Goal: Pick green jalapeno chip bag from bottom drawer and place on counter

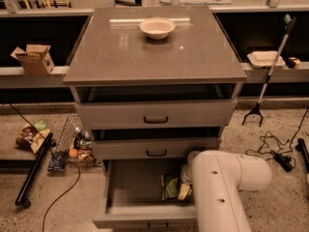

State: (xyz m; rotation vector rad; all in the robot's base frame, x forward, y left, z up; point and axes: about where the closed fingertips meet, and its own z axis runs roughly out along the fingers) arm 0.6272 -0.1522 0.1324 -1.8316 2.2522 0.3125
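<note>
The green jalapeno chip bag [169, 186] lies on the floor of the open bottom drawer [126, 219], right of its middle. My gripper [185, 185] reaches down into the drawer right beside the bag's right edge, at the end of my thick white arm [219, 187]. The arm hides the drawer's right part, and contact with the bag cannot be made out. The grey-brown counter [120, 52] tops the cabinet and carries a white bowl [157, 27] near its back. The two upper drawers [155, 115] stand slightly pulled out.
A cardboard box [35, 58] sits on the left ledge, a white tray [264, 58] on the right ledge. A grabber tool [268, 76] leans at the right. On the floor: a wire basket [72, 146], snack bags [29, 135], a black pole [31, 168], cables [275, 151].
</note>
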